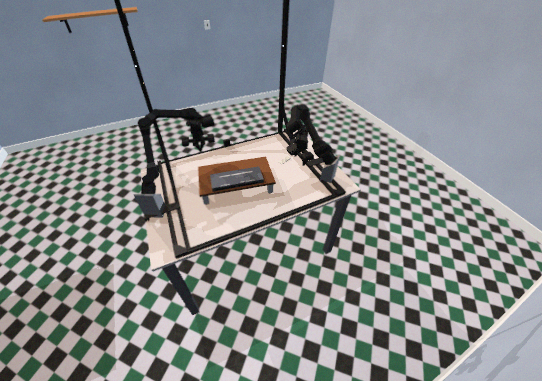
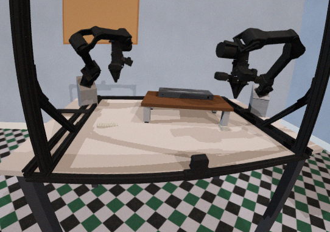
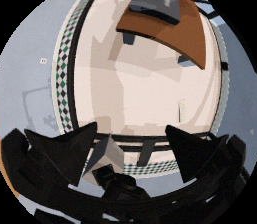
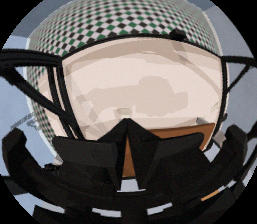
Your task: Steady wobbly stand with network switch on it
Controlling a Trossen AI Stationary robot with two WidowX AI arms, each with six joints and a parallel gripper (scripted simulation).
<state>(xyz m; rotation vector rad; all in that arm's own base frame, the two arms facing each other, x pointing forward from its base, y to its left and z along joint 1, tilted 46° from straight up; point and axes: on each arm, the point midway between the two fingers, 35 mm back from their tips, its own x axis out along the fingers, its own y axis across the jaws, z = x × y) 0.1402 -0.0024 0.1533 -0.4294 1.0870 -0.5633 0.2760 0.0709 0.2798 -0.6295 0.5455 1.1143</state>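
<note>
The stand, brown top on pale legs, is upright around the middle of the surface. Network switch lies flat on its top. We can't tell whether the stand is level or all its feet bear.

A small pale-green piece is at the foot of the leg on the right arm's side in the exterior view; too small to tell if it's a wedge, or under the leg. A pale-green ridged row, likely wedges, lies on the surface on the left arm's side, well apart from the stand; we can't count the pieces.

Left hand: fingers fully spread, nothing between them, in the air above the surface, touching nothing. Right hand: fingers closed tip to tip, holding nothing, pointing down above the surface near that end of the stand, apart from it.

Black frame rails edge the work area. We see a black box on one rail, away from the stand.
</note>
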